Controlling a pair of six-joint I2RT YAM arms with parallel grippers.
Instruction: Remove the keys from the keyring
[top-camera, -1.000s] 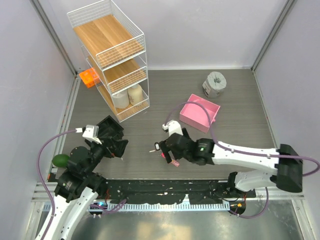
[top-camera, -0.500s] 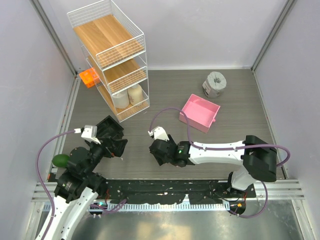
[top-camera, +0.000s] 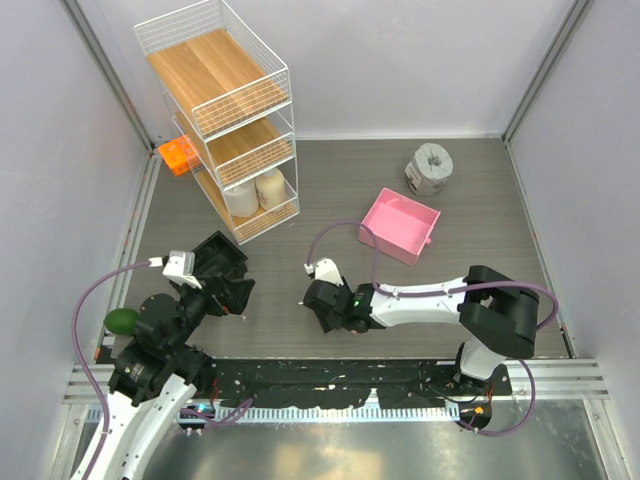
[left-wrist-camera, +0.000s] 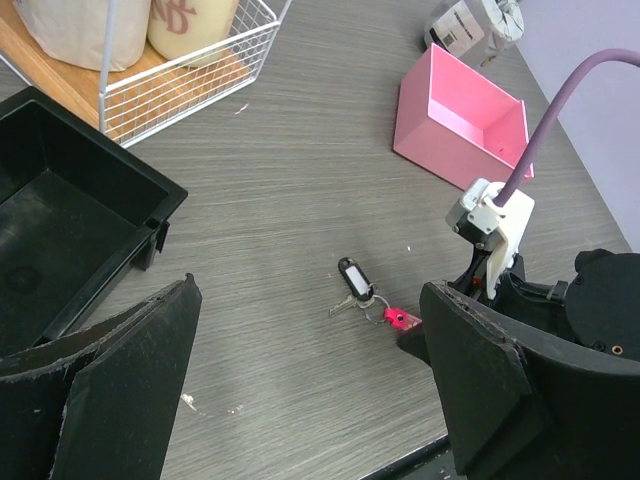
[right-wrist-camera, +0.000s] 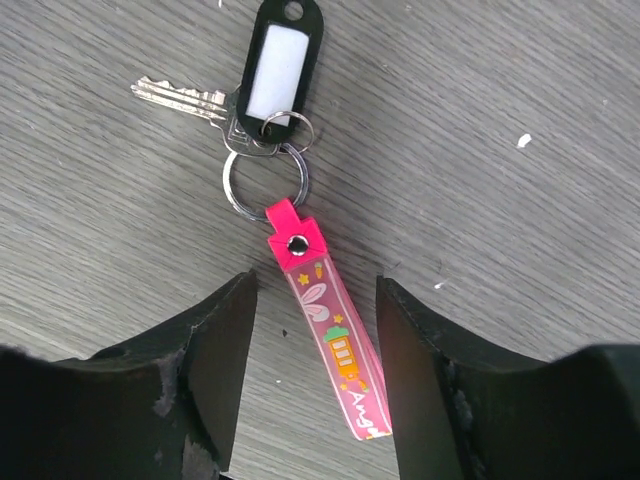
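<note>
The keyring (right-wrist-camera: 335, 340), a pink-red strip with small cartoon markings, lies flat on the table with a metal split ring at its top end. The keys (right-wrist-camera: 190, 100), one silver key beside a black tag with a white label (right-wrist-camera: 278, 70), hang on that ring. My right gripper (right-wrist-camera: 315, 288) is down over the strip with one finger on each side and a gap on both sides, so it is open. In the top view the right gripper (top-camera: 325, 305) hides them. My left gripper (left-wrist-camera: 305, 300) hovers wide open, with the keys (left-wrist-camera: 352, 277) and keyring (left-wrist-camera: 398, 318) on the table beyond it.
A square pink tray (top-camera: 395, 248) sits behind the right arm, with a grey roll (top-camera: 430, 168) further back. A white wire rack (top-camera: 230, 120) with wooden shelves stands at the back left. A black bin (left-wrist-camera: 60, 220) lies close to the left gripper.
My right arm has swung left and come down over the keyring, and its jaws have narrowed around the pink strip. The left arm has not moved.
</note>
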